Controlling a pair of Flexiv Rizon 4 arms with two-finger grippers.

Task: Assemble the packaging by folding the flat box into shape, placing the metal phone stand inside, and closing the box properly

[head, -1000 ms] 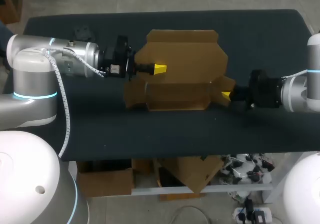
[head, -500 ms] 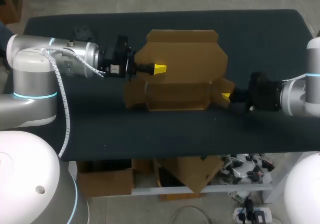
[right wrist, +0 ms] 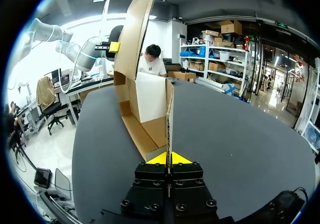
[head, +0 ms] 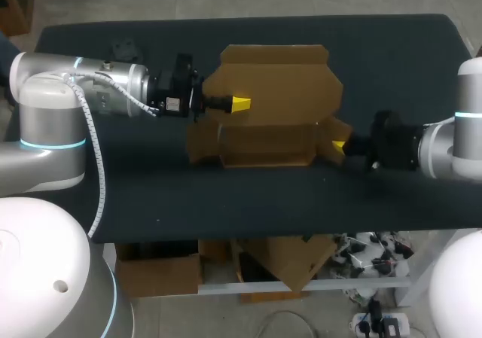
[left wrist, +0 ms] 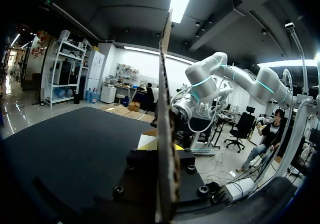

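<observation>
From above I see the dark tabletop (head: 248, 202) with the half-folded cardboard box (head: 275, 82) lying a little toward 12 o'clock of its centre. It has a broad panel on the far side and a shallow tray with side flaps nearer me. That camera shows only one yellow tip each on my left tool (head: 239, 103) and right tool (head: 340, 144), so the wrist cameras settle the grip. In the left wrist view the panel runs edge-on straight through the left tool (left wrist: 167, 146), with yellow on either side, so it is pinching the cardboard. In the right wrist view a thin flap edge stands upright between the right tool's (right wrist: 170, 159) two tips, which squeeze it from both sides. The box walls rise just ahead.

My left arm (head: 90, 89) comes in level from 9 o'clock and holds the panel's 9 o'clock edge. My right arm (head: 444, 150) comes in from 3 o'clock and holds the flap at the box's 4 o'clock corner. A small dark object (head: 124, 50) sits at the tabletop's 10 o'clock, too small to identify.
</observation>
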